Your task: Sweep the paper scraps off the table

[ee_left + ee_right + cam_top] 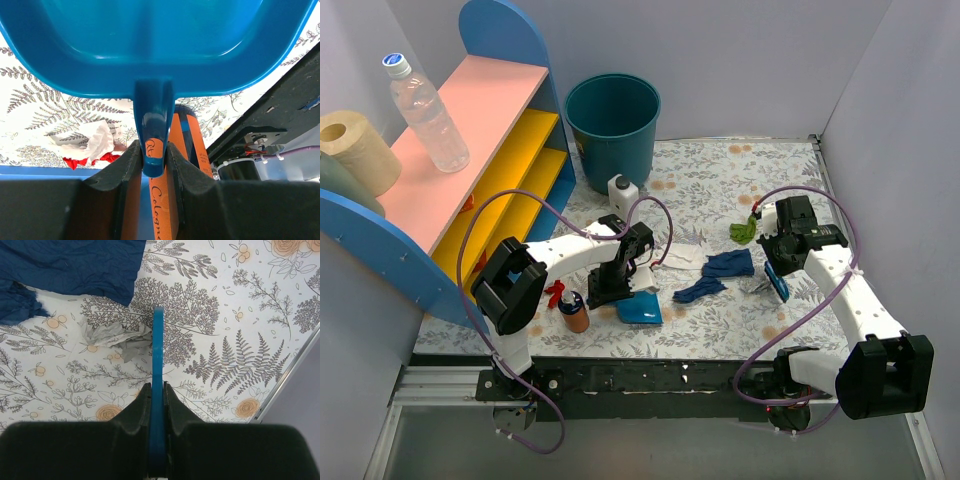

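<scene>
1. Desk (720,170) — flat top with a whitish cover printed with grey fern leaves and orange flowers.
2. Crumpled paper scraps (728,264) lie on the desk between the two arms. The top view shows two limp dark blue pieces (700,290), one green wad (743,231), one flat white piece (682,257) and red bits (556,292) by the shelf foot.
3. Left jaws are closed tight on the stub handle of one glossy blue plastic dustpan (160,40). The pan lies out in front of them, over the desk.
4. Right jaws are clamped on one blue plastic hand brush (158,340), seen edge-on as a thin strip. One creased silver-grey wad (120,337) touches its left side, with dark blue paper beyond.
5. One orange cylindrical bottle (162,210) stands just beside the left jaws. Its black script reads "Cologn" — the rest is cut off.
6. One round teal plastic bin (612,115) and one small white bottle (623,190) stand at the far side.
7. Pink-and-yellow shelf unit with blue ends (490,110) carries one clear ribbed water bottle with a blue cap (425,105) and one paper roll (355,150).
</scene>
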{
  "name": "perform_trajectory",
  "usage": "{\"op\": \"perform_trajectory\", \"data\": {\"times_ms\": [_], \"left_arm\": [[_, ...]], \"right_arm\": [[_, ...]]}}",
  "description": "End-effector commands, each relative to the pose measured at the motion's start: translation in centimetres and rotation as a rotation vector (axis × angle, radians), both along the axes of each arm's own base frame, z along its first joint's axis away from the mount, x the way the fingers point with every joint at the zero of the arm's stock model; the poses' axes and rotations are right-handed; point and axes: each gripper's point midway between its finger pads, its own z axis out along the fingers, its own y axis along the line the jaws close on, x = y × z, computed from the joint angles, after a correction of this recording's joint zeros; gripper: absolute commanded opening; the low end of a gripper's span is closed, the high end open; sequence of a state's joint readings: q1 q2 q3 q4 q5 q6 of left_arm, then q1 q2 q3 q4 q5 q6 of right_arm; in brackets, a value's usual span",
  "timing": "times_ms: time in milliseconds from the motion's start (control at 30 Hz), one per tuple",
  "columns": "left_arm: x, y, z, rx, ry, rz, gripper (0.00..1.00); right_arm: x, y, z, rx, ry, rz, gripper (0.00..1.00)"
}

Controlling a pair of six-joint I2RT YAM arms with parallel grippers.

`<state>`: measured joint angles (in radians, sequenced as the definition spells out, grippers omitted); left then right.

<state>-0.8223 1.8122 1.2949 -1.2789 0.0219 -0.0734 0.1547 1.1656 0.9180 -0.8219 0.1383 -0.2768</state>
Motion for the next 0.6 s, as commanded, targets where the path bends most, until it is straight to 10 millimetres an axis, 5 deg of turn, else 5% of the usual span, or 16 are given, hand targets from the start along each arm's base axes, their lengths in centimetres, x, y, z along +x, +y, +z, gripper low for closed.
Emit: {"op": "perform_trajectory", "data": {"times_ms": [0,567], "left_arm": [[-0.37,-0.34,0.34,-0.025,-0.002,0.008,0.0],[-0.48,-0.48,0.13,-0.027,0.007,0.008,0.0]], "right_arm": [[0.2,0.37,0.33,0.02,-0.013,0.006,0.01],[0.48,1.23,0.27,0.057,-0.01,0.032,0.01]]}}
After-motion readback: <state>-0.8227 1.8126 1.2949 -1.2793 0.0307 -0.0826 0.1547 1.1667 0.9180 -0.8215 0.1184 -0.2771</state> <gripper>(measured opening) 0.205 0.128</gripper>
